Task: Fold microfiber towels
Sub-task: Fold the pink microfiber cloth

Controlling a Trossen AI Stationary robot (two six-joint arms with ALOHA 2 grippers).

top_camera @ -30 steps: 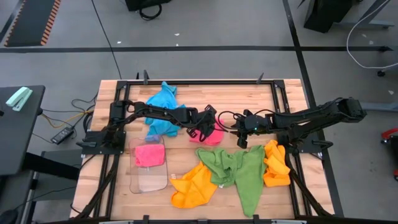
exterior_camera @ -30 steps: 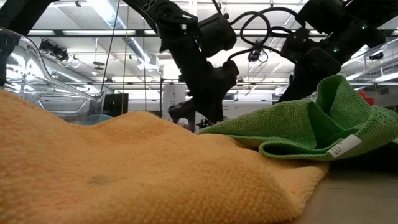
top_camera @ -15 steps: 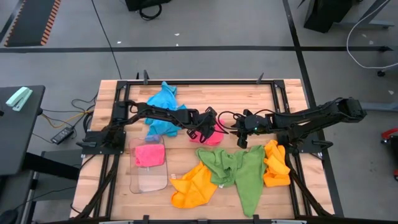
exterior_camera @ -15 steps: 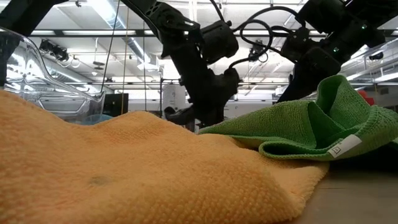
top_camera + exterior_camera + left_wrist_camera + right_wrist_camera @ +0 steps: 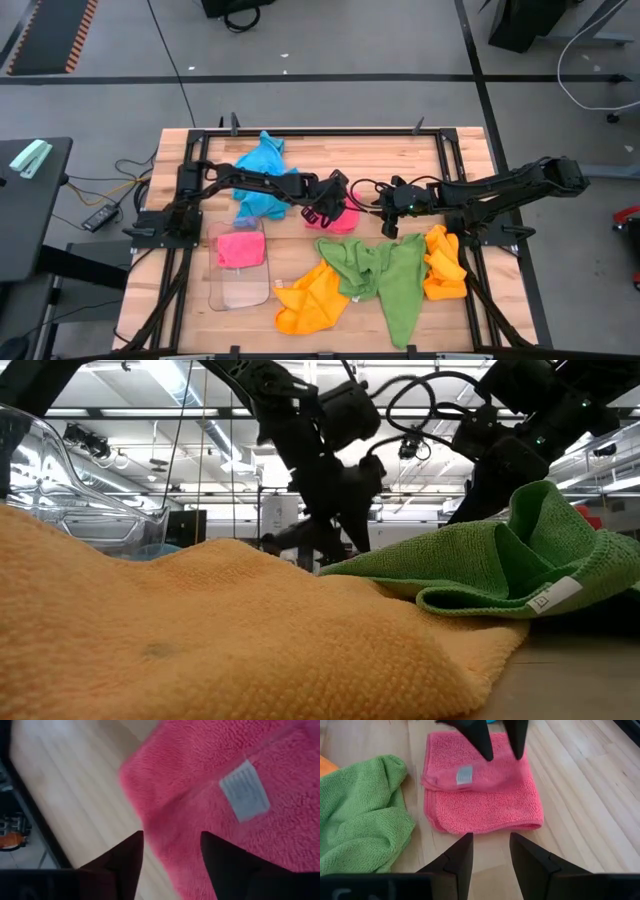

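Towels are lying across the table as we look down from the high view: a folded pink towel (image 5: 340,218) at centre, another pink one (image 5: 237,248) resting on the clear tray (image 5: 243,288) at nine o'clock, a blue towel (image 5: 262,172) crumpled at eleven, with green (image 5: 385,272) and orange (image 5: 310,300) heaps unfolded at six and another orange towel (image 5: 445,262) at four. We are judging two folded and most still waiting. From table height we are seeing only orange and green cloth in front, arms behind. Looking through the left wrist camera, the left gripper (image 5: 170,852) is standing with its fingers apart just over the pink towel's edge, gripping nothing; the white label (image 5: 245,790) shows here. Through the right wrist camera, the right gripper (image 5: 490,851) is hovering parted beside the neat pink square, a fold unreadable from above.
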